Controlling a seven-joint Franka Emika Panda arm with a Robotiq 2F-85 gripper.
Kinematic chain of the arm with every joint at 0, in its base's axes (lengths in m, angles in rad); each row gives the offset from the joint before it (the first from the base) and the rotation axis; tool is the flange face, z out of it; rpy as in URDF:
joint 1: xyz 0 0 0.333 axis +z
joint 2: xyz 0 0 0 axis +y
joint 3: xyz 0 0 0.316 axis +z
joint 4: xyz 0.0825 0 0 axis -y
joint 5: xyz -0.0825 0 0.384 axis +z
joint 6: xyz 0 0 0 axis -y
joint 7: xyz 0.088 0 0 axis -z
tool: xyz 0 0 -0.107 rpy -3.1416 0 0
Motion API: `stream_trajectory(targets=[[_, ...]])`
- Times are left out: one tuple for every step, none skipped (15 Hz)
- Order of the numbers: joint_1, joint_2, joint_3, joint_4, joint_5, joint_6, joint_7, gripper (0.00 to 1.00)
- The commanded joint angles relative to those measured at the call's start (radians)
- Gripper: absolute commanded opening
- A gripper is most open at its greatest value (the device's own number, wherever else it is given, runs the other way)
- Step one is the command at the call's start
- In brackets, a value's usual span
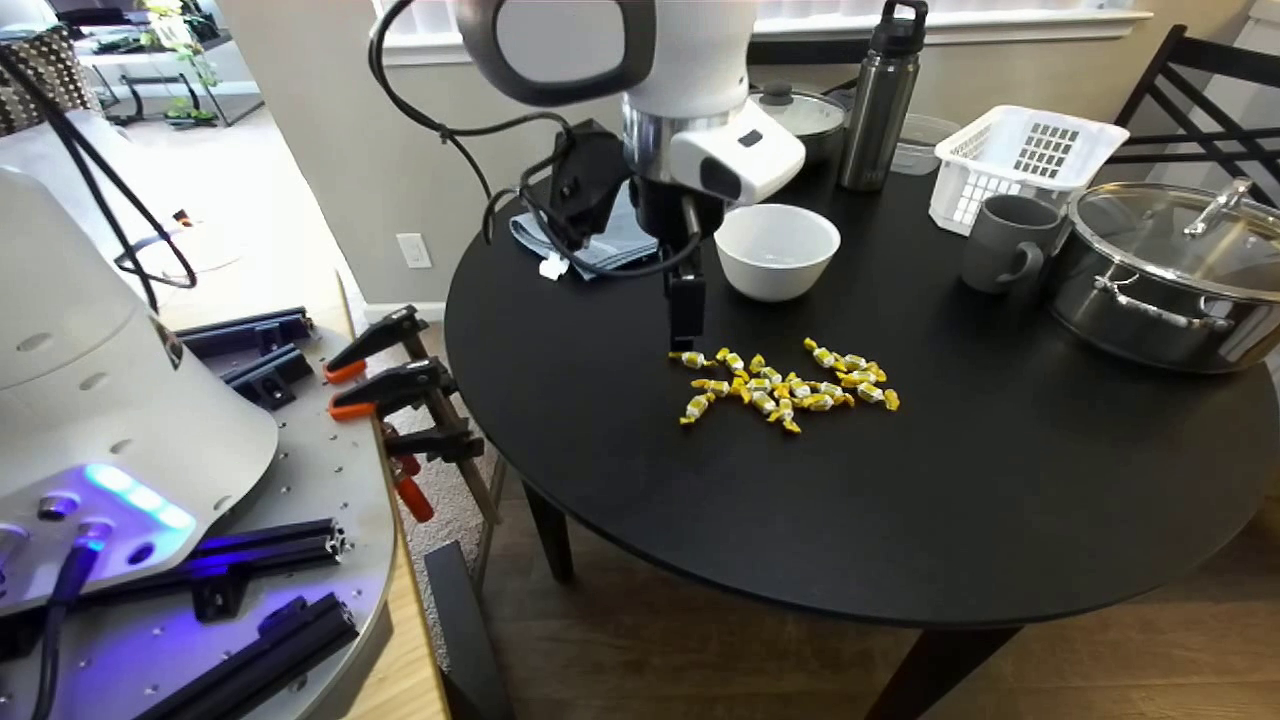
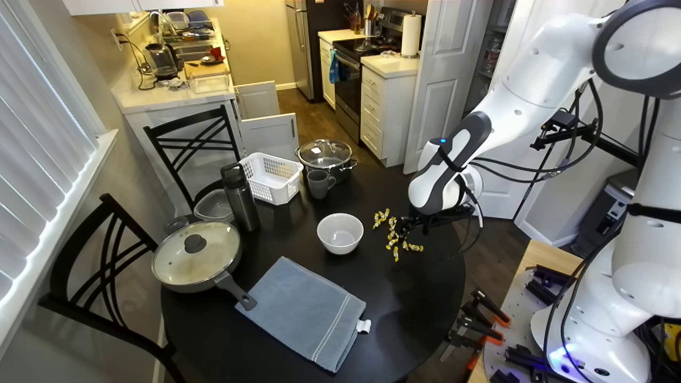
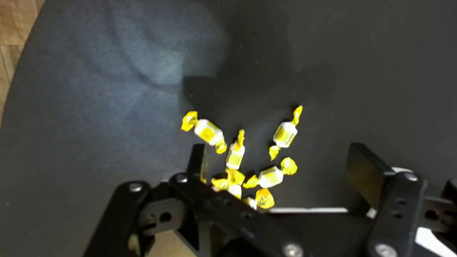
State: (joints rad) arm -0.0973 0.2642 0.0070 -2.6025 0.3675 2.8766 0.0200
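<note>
Several yellow-and-white wrapped candies [image 1: 762,402] lie in a loose cluster on the black round table [image 1: 1000,500]. They show in both exterior views [image 2: 392,235]. My gripper [image 1: 686,325] points down over the near edge of the cluster. In the wrist view the gripper [image 3: 282,160] is open wide, with nothing held. Between and beyond its fingers lie a candy [image 3: 285,134] and several others; some are partly hidden by the left finger. I cannot tell whether a fingertip touches a candy. A white bowl [image 1: 770,275] stands upright close by and is empty in both exterior views [image 2: 340,244].
A folded blue-grey towel [image 2: 308,314] and a lidded pan [image 2: 197,250] lie near the bowl. A steel bottle [image 1: 880,120], clear container [image 2: 213,205], white basket [image 1: 1040,150], grey mug [image 1: 1010,240] and lidded pot [image 1: 1150,310] stand farther along the table. Clamps [image 1: 400,385] hold the robot's bench.
</note>
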Motion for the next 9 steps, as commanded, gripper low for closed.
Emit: stream_trajectory(targets=[[-0.044,0.125,0.087,0.042,0.112,0.077,-0.047,1.00],[-0.053,0.148,0.106,0.052,0.126,0.087,-0.047,1.00],[-0.057,0.170,0.116,0.064,0.128,0.089,-0.039,1.00],[-0.057,0.194,0.120,0.076,0.128,0.091,-0.029,1.00],[-0.056,0.216,0.121,0.088,0.127,0.097,-0.021,1.00],[-0.057,0.238,0.122,0.103,0.127,0.100,-0.016,1.00],[-0.069,0.257,0.127,0.114,0.093,0.109,0.015,1.00],[-0.066,0.274,0.123,0.128,0.088,0.107,0.027,1.00],[-0.062,0.288,0.117,0.139,0.083,0.108,0.041,1.00]])
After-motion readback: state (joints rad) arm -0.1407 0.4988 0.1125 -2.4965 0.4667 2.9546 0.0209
